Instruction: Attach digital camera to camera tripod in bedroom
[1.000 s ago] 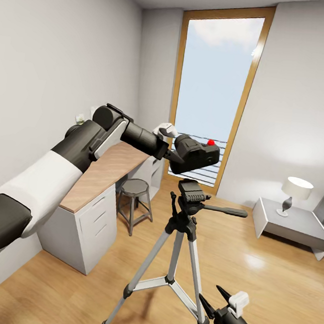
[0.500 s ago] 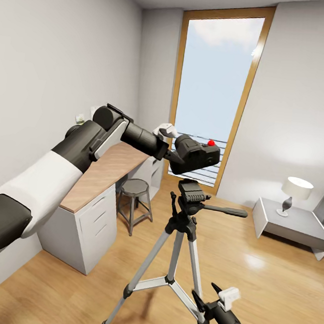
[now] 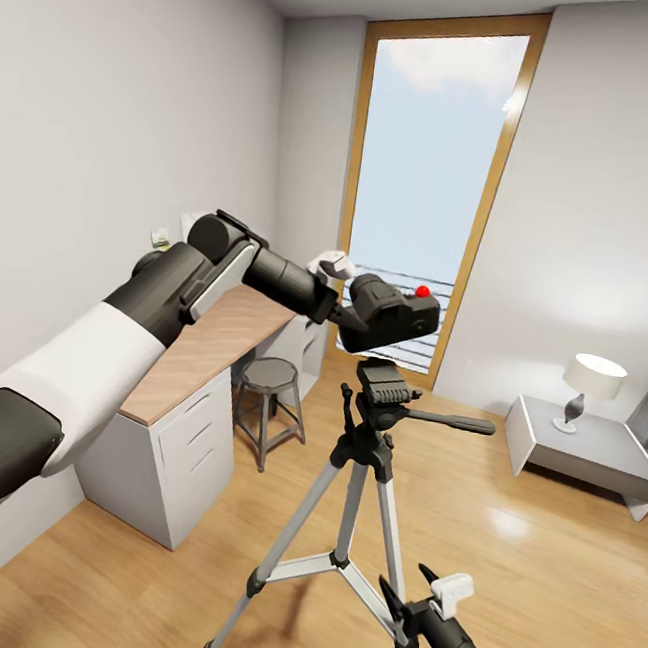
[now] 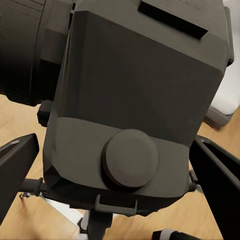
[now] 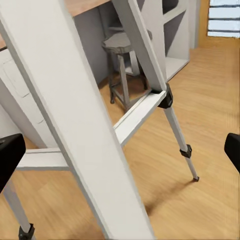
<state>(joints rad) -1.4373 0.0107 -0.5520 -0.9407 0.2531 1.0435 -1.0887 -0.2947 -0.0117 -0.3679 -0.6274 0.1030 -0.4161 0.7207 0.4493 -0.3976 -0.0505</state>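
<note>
Left gripper (image 3: 350, 312) closed on the camera (image 3: 390, 315), held just above the tripod (image 3: 376, 441) head, not yet seated; right gripper (image 3: 403, 600), fingers spread and empty, beside a tripod leg

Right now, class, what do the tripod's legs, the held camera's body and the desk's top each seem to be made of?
The tall silver-grey camera tripod: legs look like smooth pale metal, with black joints.
The chunky black digital camera: apparently matte plastic, dull and without glare.
The white desk's brown top: wood-look, faint grain lines; possibly laminate.
</note>
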